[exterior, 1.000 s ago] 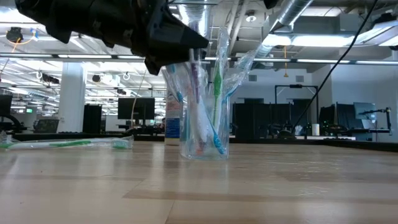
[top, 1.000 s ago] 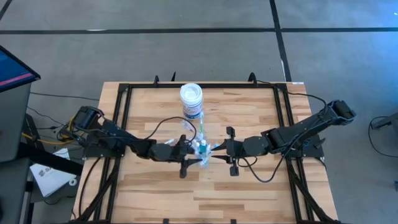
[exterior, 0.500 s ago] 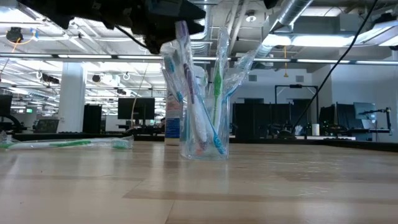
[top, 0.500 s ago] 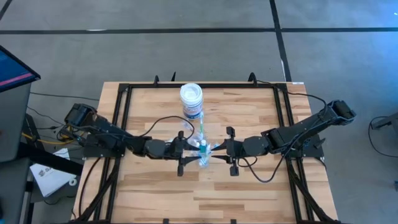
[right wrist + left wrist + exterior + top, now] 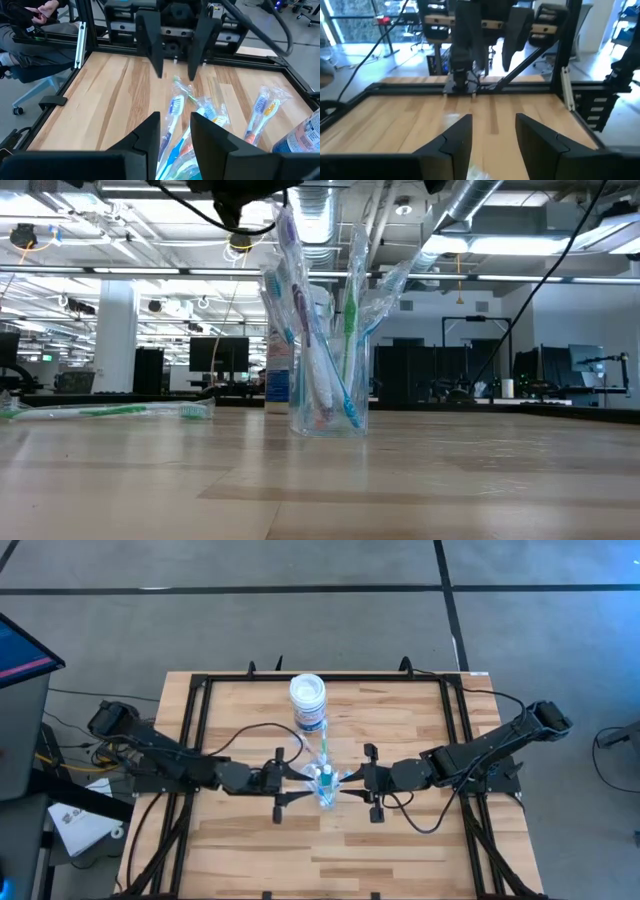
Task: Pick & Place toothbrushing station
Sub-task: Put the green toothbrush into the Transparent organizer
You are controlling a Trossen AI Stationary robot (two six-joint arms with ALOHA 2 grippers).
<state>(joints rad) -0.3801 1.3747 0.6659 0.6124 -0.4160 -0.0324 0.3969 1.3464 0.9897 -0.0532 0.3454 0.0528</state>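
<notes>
The clear plastic cup point(image 5: 328, 395) stands mid-table point(image 5: 400, 840), packed with wrapped toothbrushes point(image 5: 300, 310) fanning upward, probably so handles stay reachable. The left claw point(image 5: 283, 778) is just beside it, released and empty; the right claw point(image 5: 368, 780) waits opposite, parted, holding nothing. Only the low view shows a green toothbrush point(image 5: 110, 411) lying loose; the white jar point(image 5: 308, 700) shows best from above

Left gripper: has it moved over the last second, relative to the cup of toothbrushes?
Yes. In the high view the left gripper, jaws open, has backed away leftward from the clear cup, which has stayed put.
</notes>
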